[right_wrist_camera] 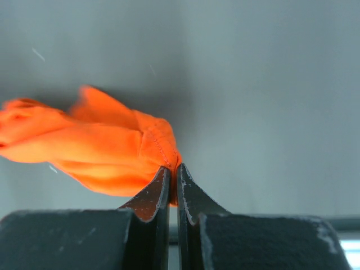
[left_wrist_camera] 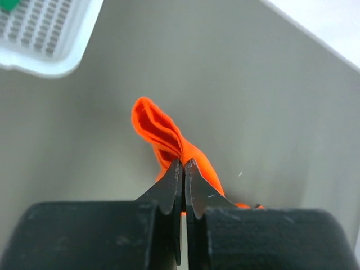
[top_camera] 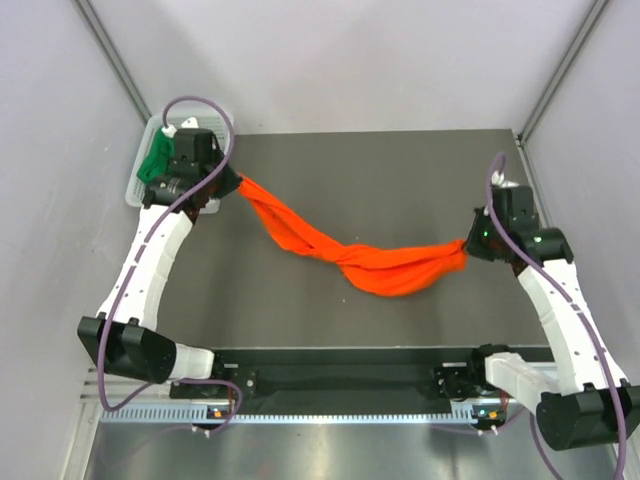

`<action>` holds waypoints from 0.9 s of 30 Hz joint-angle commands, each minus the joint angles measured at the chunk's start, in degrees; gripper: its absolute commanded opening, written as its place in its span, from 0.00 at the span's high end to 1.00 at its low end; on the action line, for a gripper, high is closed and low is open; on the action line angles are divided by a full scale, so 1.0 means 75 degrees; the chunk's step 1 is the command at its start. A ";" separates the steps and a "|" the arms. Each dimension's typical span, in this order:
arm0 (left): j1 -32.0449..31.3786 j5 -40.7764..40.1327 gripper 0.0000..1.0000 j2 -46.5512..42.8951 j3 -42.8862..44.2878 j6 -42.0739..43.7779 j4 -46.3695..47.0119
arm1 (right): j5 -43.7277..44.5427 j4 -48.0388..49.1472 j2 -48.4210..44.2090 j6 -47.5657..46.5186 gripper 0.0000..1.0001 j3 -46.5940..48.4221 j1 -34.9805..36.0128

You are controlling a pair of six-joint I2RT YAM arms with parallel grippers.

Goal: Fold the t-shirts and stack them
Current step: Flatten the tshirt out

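While the dark table (top_camera: 400,170) spreads beneath everything, the orange t-shirt (top_camera: 350,255) is strung across it as a twisted rope, running from the far-left corner to the right side and sagging in the middle! At that far-left corner sits the white mesh basket (top_camera: 138,185), with the green t-shirt (top_camera: 155,162) bunched inside. The left gripper (left_wrist_camera: 183,163) is pinched tight on one end of the orange cloth, and the right gripper (right_wrist_camera: 173,167) is clamped on the other!
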 commanded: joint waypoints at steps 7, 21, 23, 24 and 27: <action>0.0032 -0.1012 1.00 -0.0035 0.1159 0.0426 -0.0015 | 0.1127 0.0260 -0.0766 0.0009 1.00 0.0616 -0.0102; -0.0506 -0.0263 0.58 0.2544 0.2753 0.2078 -0.1352 | -0.1764 0.0714 0.0414 -0.0353 0.25 -0.0926 -0.0583; -0.0577 -0.0205 0.58 0.2357 0.2333 0.2137 -0.1129 | -0.2456 0.1403 0.1313 -0.0540 0.24 -0.0458 -0.0467; -0.0577 -0.0204 0.59 0.2298 0.2156 0.2114 -0.1094 | -0.2574 0.1593 0.1632 -0.0599 0.24 -0.0073 -0.0350; -0.0577 0.0076 0.64 0.1923 0.1383 0.2184 -0.0965 | -0.2634 0.2004 0.2979 -0.0681 0.29 0.0945 0.0411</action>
